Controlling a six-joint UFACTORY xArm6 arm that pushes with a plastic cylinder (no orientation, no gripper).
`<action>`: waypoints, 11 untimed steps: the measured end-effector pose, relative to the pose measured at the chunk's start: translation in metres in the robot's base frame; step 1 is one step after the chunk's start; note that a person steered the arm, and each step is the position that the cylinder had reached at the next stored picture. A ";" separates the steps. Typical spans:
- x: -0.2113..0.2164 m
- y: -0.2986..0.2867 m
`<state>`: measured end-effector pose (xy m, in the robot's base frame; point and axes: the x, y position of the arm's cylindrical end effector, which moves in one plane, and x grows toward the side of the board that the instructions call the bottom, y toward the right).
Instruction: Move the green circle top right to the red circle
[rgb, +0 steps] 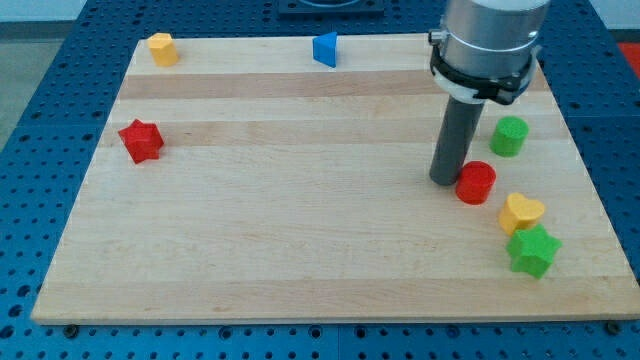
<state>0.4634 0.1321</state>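
Tip (445, 181) down on the desk (300, 250), planted just left of the red circle (476, 183), near touching it or touching, hard to tell which. Green circle (509, 135) up and to the right of the red one, close by but apart, near the desk's right edge. Rod rising from the tip into the grey arm (490, 45) at the view's top right. No jaws on this end effector, only a plain rod, so nothing to open, close or grip. Below the red circle, toward the lower right: yellow heart (521, 212), and just under it, touching or nearly so, a green star (533, 250). Far over on the left side, a red star (141, 140), alone. Along the top edge, a yellow block (162, 48) at the left corner, shape unclear, and a blue block (325, 49) near the middle, looks like a triangle. All blocks flat on the wooden desk.
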 end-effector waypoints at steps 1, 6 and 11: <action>0.000 0.012; -0.029 0.010; -0.127 0.087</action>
<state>0.3366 0.2188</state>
